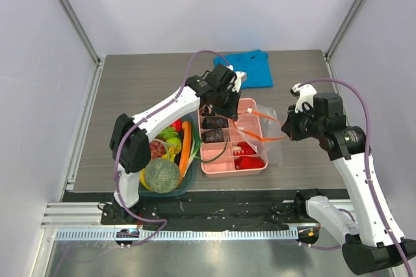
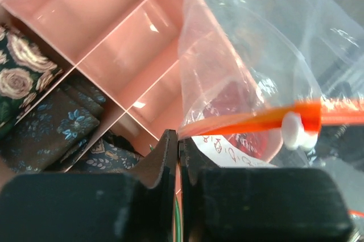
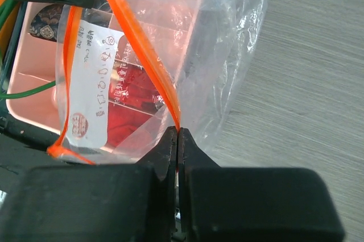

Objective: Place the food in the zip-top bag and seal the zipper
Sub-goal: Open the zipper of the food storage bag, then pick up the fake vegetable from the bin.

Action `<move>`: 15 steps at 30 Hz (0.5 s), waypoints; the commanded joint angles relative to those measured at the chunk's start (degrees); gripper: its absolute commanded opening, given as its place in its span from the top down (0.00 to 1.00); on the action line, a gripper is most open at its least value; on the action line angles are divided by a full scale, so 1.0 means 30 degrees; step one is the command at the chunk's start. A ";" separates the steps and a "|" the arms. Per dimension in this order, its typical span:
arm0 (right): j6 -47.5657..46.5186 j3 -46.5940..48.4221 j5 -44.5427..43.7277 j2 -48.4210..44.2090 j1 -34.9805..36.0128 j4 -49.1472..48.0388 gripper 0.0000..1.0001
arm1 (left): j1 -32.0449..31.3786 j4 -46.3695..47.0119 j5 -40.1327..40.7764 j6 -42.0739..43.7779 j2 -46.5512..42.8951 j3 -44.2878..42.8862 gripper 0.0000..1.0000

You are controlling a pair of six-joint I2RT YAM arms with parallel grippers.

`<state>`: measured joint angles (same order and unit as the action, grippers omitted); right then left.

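Observation:
The clear zip-top bag [image 1: 265,135] hangs stretched between my two grippers over the right end of the pink tray [image 1: 221,168]. My left gripper [image 1: 225,116] is shut on one end of the orange-red zipper [image 2: 256,121], close to its white slider [image 2: 293,130]. My right gripper [image 1: 286,131] is shut on the opposite edge of the bag's open mouth [image 3: 145,54]. The netted melon [image 1: 161,175], grape bunch [image 1: 157,149], green fruit [image 1: 170,142] and a small red fruit [image 1: 177,124] lie in the dark basket [image 1: 192,171]. Something red [image 3: 128,103] shows through the bag; I cannot tell whether it is inside.
An orange carrot [image 1: 185,147] lies in the basket. The pink tray holds folded patterned cloths [image 2: 40,111] in its left compartments. A blue cloth [image 1: 250,67] lies at the back of the table. The bag's white label [image 3: 96,83] faces my right wrist.

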<state>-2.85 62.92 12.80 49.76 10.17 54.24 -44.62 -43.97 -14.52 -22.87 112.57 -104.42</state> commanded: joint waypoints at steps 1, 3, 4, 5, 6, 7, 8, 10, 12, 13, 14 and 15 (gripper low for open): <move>0.0920 -0.0493 -0.0222 0.0113 -0.0052 -0.1700 0.99 | -0.0038 0.0474 -0.2302 0.1413 -0.0609 -0.0702 0.81; 0.1357 -0.0697 0.0214 0.0318 -0.0081 -0.2139 0.99 | -0.0009 0.0709 -0.2570 0.1763 -0.1077 -0.0468 0.72; 0.1477 -0.0814 0.0304 0.0464 -0.0081 -0.2229 0.99 | 0.0020 0.0710 -0.2687 0.1881 -0.1630 -0.0176 0.61; 0.1594 -0.0902 0.0363 0.0494 -0.0081 -0.2346 0.99 | 0.0049 0.0739 -0.3123 0.2085 -0.2042 -0.0028 0.54; 0.1653 -0.0932 0.0392 0.0552 -0.0081 -0.2492 0.99 | 0.0136 0.0652 -0.3272 0.2203 -0.2423 0.0147 0.48; 0.1712 -0.0991 0.0450 0.0611 -0.0081 -0.2522 0.99 | 0.0369 0.0622 -0.3506 0.2350 -0.3355 0.0555 0.38; 0.1800 -0.0991 0.0480 0.0640 -0.0052 -0.2552 0.99 | 0.0546 0.0506 -0.4088 0.2583 -0.3858 0.0791 0.32; 0.1830 -0.1049 0.0568 0.0670 -0.0052 -0.2610 0.99 | 0.1623 0.0533 -0.5258 0.2935 -0.5174 0.1492 0.12; 0.1947 -0.1108 0.0656 0.0641 -0.0052 -0.2814 0.99 | 0.2564 0.0622 -0.6198 0.3053 -0.7370 0.2927 0.02; 0.1976 -0.1137 0.0714 0.0641 -0.0052 -0.2874 0.99 | 0.3671 0.0361 -0.6871 0.3286 -0.8103 0.3425 0.00; 0.2034 -0.1167 0.0744 0.0641 -0.0052 -0.2903 0.99 | 0.4291 -0.0077 -0.7631 0.3666 -0.9271 0.4039 0.00; 0.2151 -0.1196 0.0773 0.0670 -0.0081 -0.3020 0.99 | 0.4819 -0.0951 -0.8509 0.4220 -0.9717 0.4190 0.00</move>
<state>1.96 59.57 14.04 51.90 10.11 48.82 -37.67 -43.48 -29.74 -15.20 94.48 -94.65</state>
